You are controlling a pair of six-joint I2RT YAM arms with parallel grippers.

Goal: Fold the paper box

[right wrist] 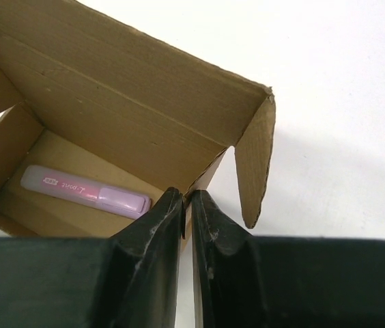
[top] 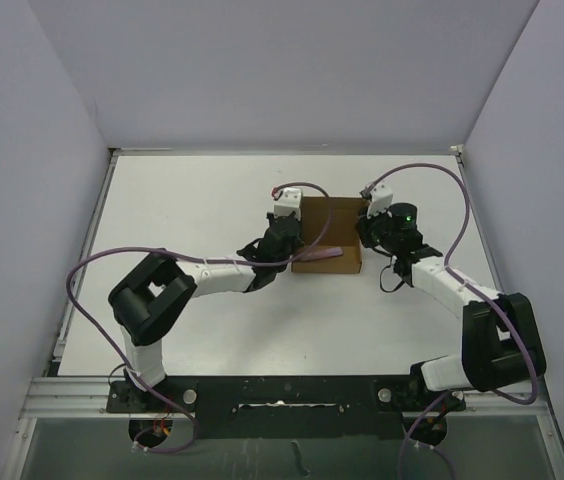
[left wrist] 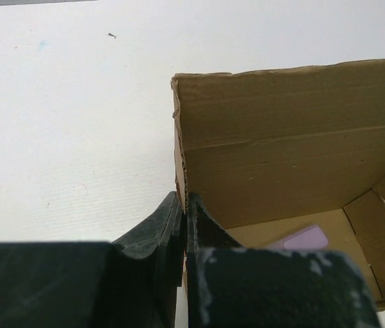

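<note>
**A:** What does the box [top: 327,232] look like?

**B:** It is plain brown corrugated card with no markings. It stands as an open carton on the white counter [top: 192,200], between the two tools and touching both. The bottom flaps lie flat as a floor, and a pink marker [right wrist: 87,191] rests on them.

**A:** Which way does it point?

**B:** The mouth faces straight up. From above it looks nearly square, so I cannot tell a long axis. The marker lies crosswise, running from the left tool's side toward the right tool's side, close to the wall nearest the arm bases.

**A:** And the left tool [left wrist: 184,205]?

**B:** It is closed tight on the box's left wall. The thin card is pinched between its fingers, one outside and one inside.

**A:** The right tool [right wrist: 186,198]?

**B:** It is also nipped onto the card, here on the right wall close to a corner, with only a slit between its fingers. Its left finger is over the inside of the box and its right finger is over the counter. Just to its right, a small flap [right wrist: 254,164] sticks out free from that corner.
</note>
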